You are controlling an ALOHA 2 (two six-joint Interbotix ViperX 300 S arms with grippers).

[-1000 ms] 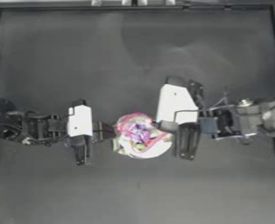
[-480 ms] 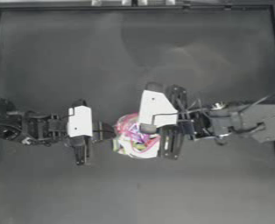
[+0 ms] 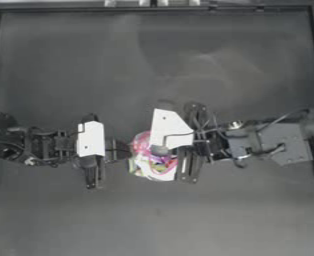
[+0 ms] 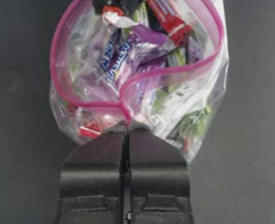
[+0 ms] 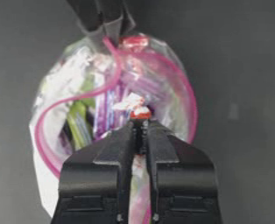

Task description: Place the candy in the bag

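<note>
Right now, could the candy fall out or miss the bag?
Yes, maybe. The right gripper pinches only the candy by one twisted end, so it might slip early. The left gripper holds the bag by just a bit of its pink rim, so the opening could sag shut or the full bag tip over.

Open candy bag at table centre
Small clear plastic bag (image 4: 141, 83), pink-rimmed mouth gaping, stuffed with pastel sweets; tiny white-and-red wrapped candy (image 5: 134, 106) sits at its opening.
</note>
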